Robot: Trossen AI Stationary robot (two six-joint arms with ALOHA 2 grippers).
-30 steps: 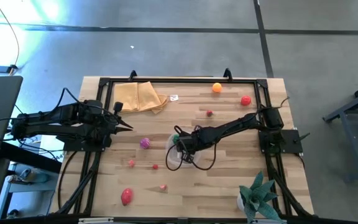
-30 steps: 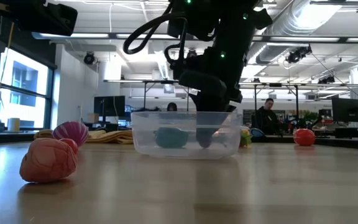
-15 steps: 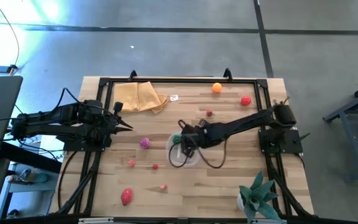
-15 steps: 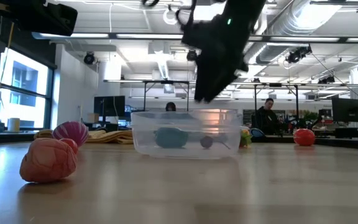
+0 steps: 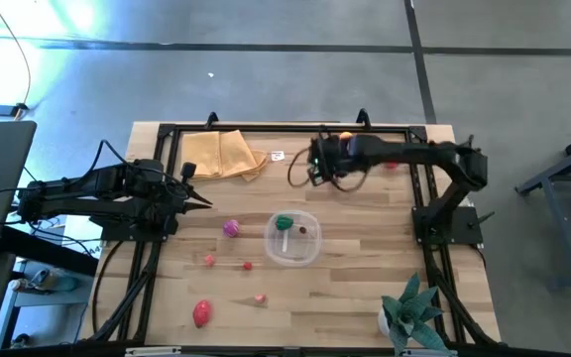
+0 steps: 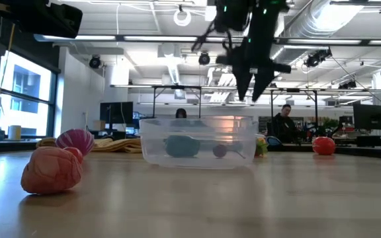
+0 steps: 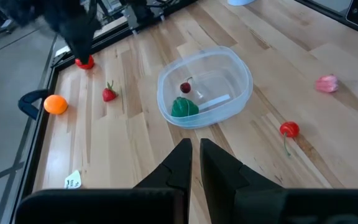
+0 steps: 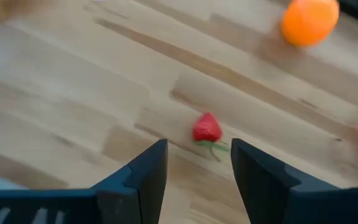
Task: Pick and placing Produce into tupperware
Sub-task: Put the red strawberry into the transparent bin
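high view: the wooden table (image 5: pixel 365 297) fills the middle, with a black frame along its edges. the left arm lies parked at the left side, its left gripper (image 5: pixel 203 201) pointing toward the centre with its fingers pressed together and nothing between them. the right arm reaches from its base at the right edge across the far part of the table, and the right gripper (image 5: pixel 300 171) hangs above the boards there, fingers apart and empty; in the right wrist view a gap shows between the two dark fingers, with a small red strawberry (image 8: pixel 207 129) lying on the wood just beyond them and an orange (image 8: pixel 309 21) farther off.

a tan folded cloth (image 5: pixel 223 154) sits at the far left corner, and a spiky green potted plant (image 5: pixel 411 307) at the near right corner.

the tupperware (image 5: pixel 293 238) stands near the table's centre, well apart from both grippers. inside it lie a green piece (image 5: pixel 285 222) and a small dark red cherry (image 5: pixel 303 231).

the rest of the produce is loose on the boards: a magenta piece (image 5: pixel 231 228) just left of the tub, a bigger red piece (image 5: pixel 202 313) near the front edge, a pink piece (image 5: pixel 260 297) beside it, and two small red bits (image 5: pixel 247 265) between them and the tub. a small white tag (image 5: pixel 278 156) lies beside the cloth.
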